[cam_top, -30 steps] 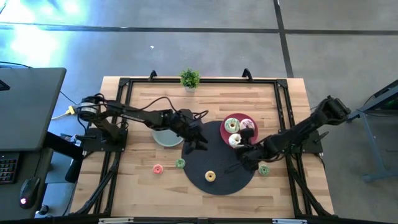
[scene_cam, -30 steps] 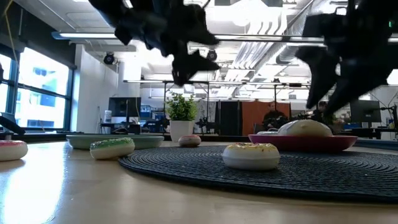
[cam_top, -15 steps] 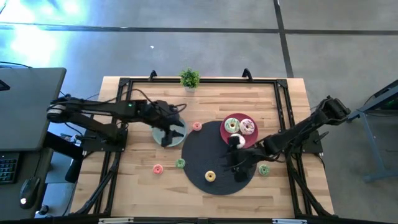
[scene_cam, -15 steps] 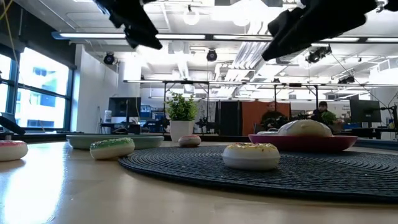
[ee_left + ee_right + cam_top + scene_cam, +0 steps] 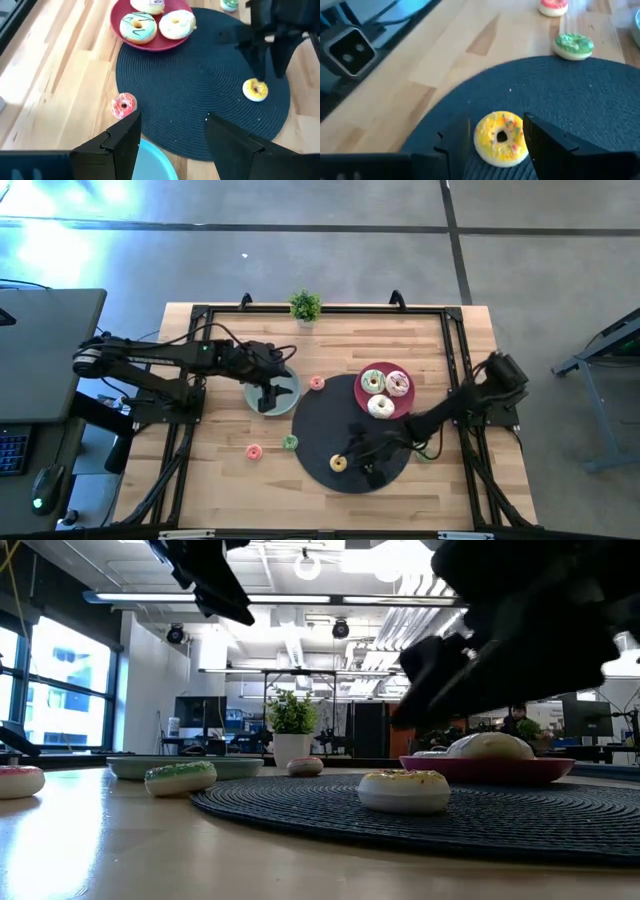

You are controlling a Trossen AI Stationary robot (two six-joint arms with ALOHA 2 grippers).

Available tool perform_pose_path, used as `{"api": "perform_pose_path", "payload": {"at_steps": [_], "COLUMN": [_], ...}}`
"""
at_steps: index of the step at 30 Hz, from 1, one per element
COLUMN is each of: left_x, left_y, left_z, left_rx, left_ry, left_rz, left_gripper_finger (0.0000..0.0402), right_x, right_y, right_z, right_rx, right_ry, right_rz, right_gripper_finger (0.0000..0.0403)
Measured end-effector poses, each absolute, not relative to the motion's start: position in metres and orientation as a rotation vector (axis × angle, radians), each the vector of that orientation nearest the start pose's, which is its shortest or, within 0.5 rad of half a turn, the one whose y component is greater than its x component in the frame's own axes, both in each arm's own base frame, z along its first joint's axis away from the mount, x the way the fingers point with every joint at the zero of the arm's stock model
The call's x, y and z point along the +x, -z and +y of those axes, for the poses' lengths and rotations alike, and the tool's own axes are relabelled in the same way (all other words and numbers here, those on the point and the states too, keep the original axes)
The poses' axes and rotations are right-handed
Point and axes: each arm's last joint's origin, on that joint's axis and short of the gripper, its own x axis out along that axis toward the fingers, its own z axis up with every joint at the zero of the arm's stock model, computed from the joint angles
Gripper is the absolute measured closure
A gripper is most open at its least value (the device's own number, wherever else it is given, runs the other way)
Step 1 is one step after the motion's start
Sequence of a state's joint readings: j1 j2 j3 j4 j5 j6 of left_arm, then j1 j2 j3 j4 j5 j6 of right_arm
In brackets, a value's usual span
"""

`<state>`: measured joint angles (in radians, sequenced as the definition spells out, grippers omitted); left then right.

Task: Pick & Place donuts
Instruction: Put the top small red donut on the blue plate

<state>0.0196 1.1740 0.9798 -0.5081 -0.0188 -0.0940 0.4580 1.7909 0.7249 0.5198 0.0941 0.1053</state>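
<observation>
High view: the right pincer point(image 5: 362, 463) hangs over the big black round woven mat point(image 5: 330, 412), just beside the small yellow-frosted toy donut point(image 5: 338, 464). The left pincer point(image 5: 268, 394) hangs over the pale grey-green round plate point(image 5: 288, 387). Three larger frosted donuts point(image 5: 385, 387) lie on the red round plate point(image 5: 369, 367); small pink and green donuts lie on the wooden counter point(image 5: 220, 480).

Low view: the yellow donut point(image 5: 405, 790) rests flat on the mat point(image 5: 560, 815).

Left wrist view: the left pincer point(image 5: 172, 132) stands partly open, empty.

Right wrist view: the right pincer point(image 5: 496, 133) is open, its fingers point(image 5: 456, 139) flanking the yellow donut point(image 5: 501, 138) without gripping it.
</observation>
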Motion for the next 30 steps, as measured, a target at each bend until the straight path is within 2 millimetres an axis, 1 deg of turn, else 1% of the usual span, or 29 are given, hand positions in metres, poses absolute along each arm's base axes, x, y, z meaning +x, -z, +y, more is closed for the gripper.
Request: {"api": "perform_pose_path", "payload": {"at_steps": [3, 6, 9, 12, 15, 18, 22, 25, 30], "left_x": [0.248, 0.259, 0.281, 0.306, 0.324, 0.334, 0.341, 0.345, 0.35], "left_y": [-0.291, -0.279, -0.258, -0.234, -0.21, -0.187, -0.164, -0.153, -0.143], "left_z": [0.007, 0.007, 0.008, 0.008, 0.015, 0.028, 0.045, 0.052, 0.05], "left_rx": [-0.085, -0.084, -0.078, -0.077, -0.071, -0.092, -0.132, -0.15, -0.144], "left_ry": [-0.112, -0.14, -0.139, -0.13, -0.157, -0.198, -0.262, -0.234, -0.219], "left_rz": [0.719, 0.757, 0.792, 0.788, 0.803, 0.846, 0.876, 0.882, 0.886], "left_gripper_finger": [0.0192, 0.0192, 0.0192, 0.0192, 0.0192, 0.0192, 0.0193, 0.0193, 0.0193], "right_x": [0.301, 0.304, 0.304, 0.304, 0.304, 0.304, 0.304, 0.304, 0.303], "right_y": [-0.118, -0.122, -0.12, -0.119, -0.12, -0.12, -0.12, -0.12, -0.119], "right_z": [0.145, 0.146, 0.143, 0.143, 0.144, 0.144, 0.144, 0.144, 0.143], "right_rx": [-0.06, -0.04, -0.007, -0.014, -0.011, -0.009, -0.011, -0.015, -0.022], "right_ry": [-0.322, -0.314, -0.286, -0.284, -0.29, -0.291, -0.291, -0.291, -0.29], "right_rz": [0.585, 0.569, 0.598, 0.597, 0.587, 0.586, 0.589, 0.592, 0.603], "right_gripper_finger": [0.0229, 0.0228, 0.0228, 0.0228, 0.0228, 0.0228, 0.0228, 0.0229, 0.0229]}}
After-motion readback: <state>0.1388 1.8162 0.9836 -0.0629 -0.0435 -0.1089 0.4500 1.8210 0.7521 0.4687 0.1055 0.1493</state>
